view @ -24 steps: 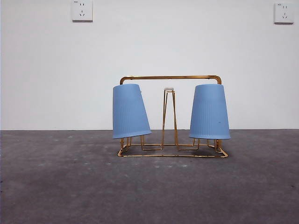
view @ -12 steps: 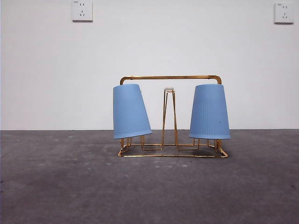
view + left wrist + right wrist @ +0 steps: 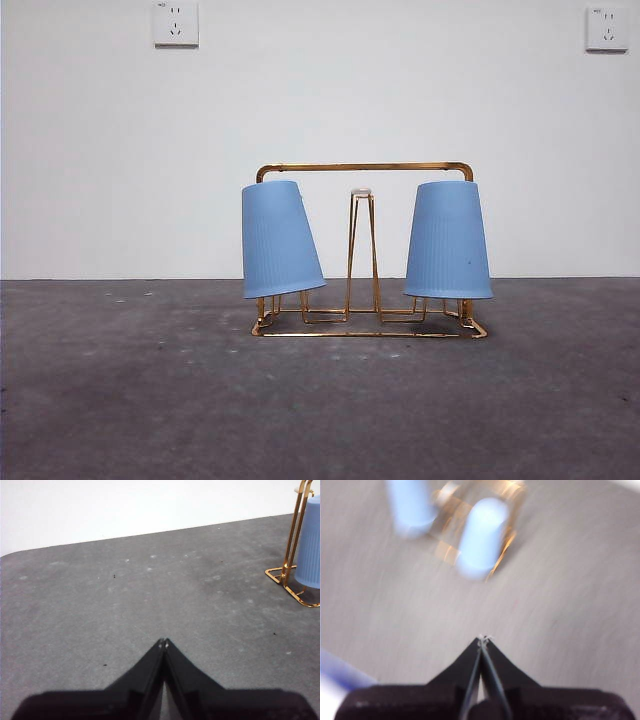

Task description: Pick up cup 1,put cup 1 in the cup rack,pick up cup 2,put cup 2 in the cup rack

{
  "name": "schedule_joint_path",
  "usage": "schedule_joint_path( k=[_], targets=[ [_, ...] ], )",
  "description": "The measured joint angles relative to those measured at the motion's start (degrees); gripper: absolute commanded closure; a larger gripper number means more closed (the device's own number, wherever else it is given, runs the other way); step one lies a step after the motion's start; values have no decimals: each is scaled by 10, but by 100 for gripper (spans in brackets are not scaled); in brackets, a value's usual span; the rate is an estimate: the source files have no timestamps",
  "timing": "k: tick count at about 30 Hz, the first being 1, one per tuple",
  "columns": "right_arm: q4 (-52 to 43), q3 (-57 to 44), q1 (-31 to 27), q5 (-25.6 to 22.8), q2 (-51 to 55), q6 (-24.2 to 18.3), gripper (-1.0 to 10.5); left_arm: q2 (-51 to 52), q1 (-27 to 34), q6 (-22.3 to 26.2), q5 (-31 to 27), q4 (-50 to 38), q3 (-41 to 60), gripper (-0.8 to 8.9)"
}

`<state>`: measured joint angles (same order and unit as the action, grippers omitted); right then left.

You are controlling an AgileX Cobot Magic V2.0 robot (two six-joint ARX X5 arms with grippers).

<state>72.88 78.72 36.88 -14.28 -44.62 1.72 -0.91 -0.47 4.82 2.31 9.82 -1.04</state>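
The gold wire cup rack (image 3: 365,167) stands at mid-table. Both light-blue ribbed cups hang upside down on its prongs. Cup 1 (image 3: 448,240), with a tiny dark speck on its side, sits straight on the right prong. Cup 2 (image 3: 278,240) leans on the left prong. No arm shows in the front view. My left gripper (image 3: 163,641) is shut and empty over bare table, with the rack's end (image 3: 290,545) and one cup (image 3: 310,540) off to its side. My right gripper (image 3: 483,639) is shut and empty, and its view is blurred, with the rack and two cups (image 3: 482,537) ahead.
The dark grey table (image 3: 320,400) stretches around the rack. A white wall with two sockets (image 3: 176,22) stands behind it. The rack's middle prong (image 3: 362,250) holds nothing.
Cup 2 has shifted very slightly to the right on its prong. Nothing else differs.
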Motion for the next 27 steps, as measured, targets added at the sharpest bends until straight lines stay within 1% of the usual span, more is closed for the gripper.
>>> schedule_joint_path(
  k=[1,3,4,5,6,8,12,17,20,24,27],
  targets=[
    [-50,-3,-39,19,17,-1,946,0,0,0,0,0,0,817],
    [-153,-21,-132,85,60,-2,946,0,0,0,0,0,0,816],
    [-191,-35,-177,110,84,-3,946,0,0,0,0,0,0,816],
    [-231,-59,-228,122,111,-8,946,0,0,0,0,0,0,816],
    [-267,-88,-267,124,133,-15,946,0,0,0,0,0,0,816],
    [-335,-164,-325,127,175,-31,946,0,0,0,0,0,0,816],
    [-434,-298,-364,143,238,-40,946,0,0,0,0,0,0,816],
    [-553,-477,-373,143,312,-40,946,0,0,0,0,0,0,816],
    [-614,-588,-373,143,356,-28,946,0,0,0,0,0,0,816],
    [-640,-688,-373,143,411,-4,946,0,0,0,0,0,0,816],
    [-648,-734,-373,143,439,3,946,0,0,0,0,0,0,816]
  ],
)
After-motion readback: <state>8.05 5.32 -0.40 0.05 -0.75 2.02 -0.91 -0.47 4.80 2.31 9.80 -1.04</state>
